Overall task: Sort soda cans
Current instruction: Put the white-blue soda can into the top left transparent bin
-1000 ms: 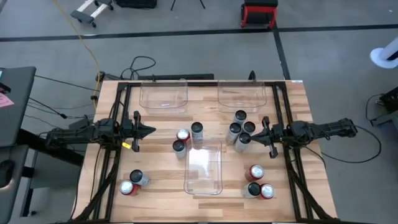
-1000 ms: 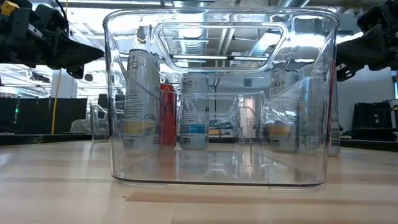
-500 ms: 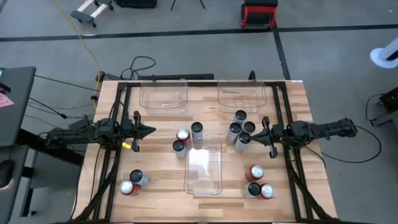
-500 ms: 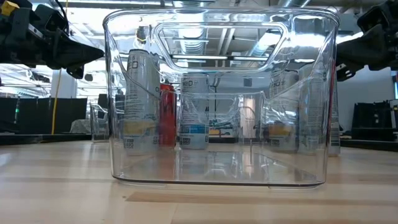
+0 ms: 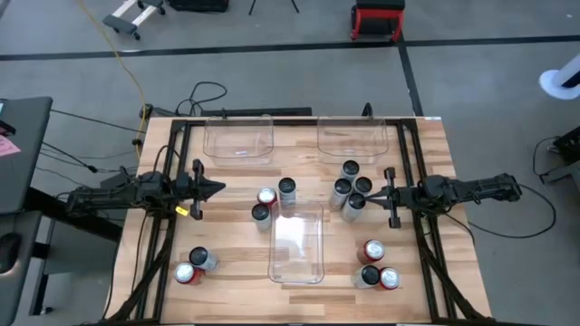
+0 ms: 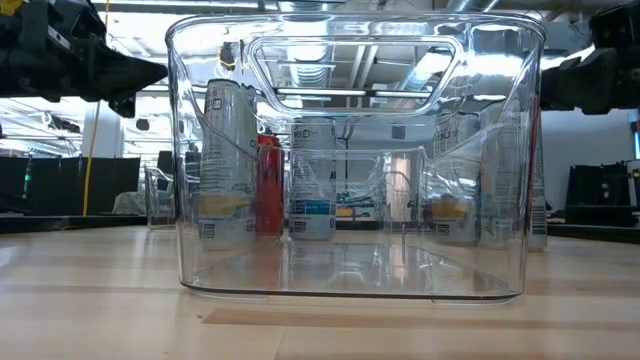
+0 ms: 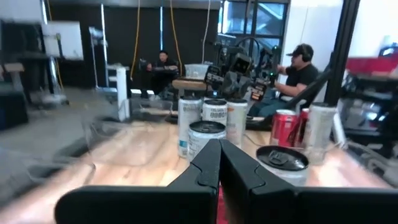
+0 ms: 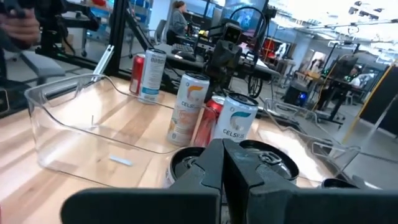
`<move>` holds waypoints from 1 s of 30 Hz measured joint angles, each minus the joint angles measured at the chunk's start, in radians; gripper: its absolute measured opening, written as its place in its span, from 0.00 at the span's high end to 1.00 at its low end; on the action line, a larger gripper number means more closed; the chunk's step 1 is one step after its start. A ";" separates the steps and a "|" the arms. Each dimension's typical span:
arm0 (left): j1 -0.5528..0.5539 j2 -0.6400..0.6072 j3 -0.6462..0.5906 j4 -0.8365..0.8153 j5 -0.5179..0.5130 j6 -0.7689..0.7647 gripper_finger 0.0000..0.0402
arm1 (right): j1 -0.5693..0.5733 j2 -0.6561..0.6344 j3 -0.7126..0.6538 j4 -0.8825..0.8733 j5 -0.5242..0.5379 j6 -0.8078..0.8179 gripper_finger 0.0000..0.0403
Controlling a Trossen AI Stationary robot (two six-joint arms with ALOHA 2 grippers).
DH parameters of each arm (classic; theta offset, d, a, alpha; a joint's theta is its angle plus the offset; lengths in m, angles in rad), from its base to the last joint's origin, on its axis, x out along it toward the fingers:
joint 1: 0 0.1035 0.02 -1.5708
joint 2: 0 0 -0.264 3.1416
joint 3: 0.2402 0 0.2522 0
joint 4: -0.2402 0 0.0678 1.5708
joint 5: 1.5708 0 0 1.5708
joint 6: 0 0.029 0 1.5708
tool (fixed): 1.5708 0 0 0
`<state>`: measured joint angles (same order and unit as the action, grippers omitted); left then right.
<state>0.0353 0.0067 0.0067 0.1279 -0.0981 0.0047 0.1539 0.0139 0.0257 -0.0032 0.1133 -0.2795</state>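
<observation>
The soda cans stand upright on their bases on the wooden table in several clusters. Three sit mid-table (image 5: 270, 199), several silver ones right of centre (image 5: 352, 186), two at the near left (image 5: 192, 265) and three at the near right (image 5: 375, 266). My left gripper (image 5: 220, 188) hovers left of the middle cluster, shut, its fingertips (image 7: 219, 149) pointing at those cans. My right gripper (image 5: 374, 192) hovers right of the silver cluster, shut, its fingertips (image 8: 222, 149) just behind a can top (image 8: 264, 163). Neither holds anything.
A clear bin (image 5: 297, 243) lies in the near middle of the table and fills the low view (image 6: 350, 160). Two more clear bins (image 5: 238, 138) (image 5: 352, 136) stand at the far edge. People sit at desks in the room beyond the table.
Both grippers have stayed at about the same height above the table, as the low view shows. The cans and bins have stayed where they were.
</observation>
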 joint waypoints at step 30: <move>0.106 0.611 0.354 0.243 -0.168 0.069 0.45 | -0.131 0.000 0.183 0.325 0.449 0.294 0.93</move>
<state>0.1417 0.6174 0.3605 0.3713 -0.2665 0.0738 0.0231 0.0139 0.2085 0.3217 0.5628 0.0143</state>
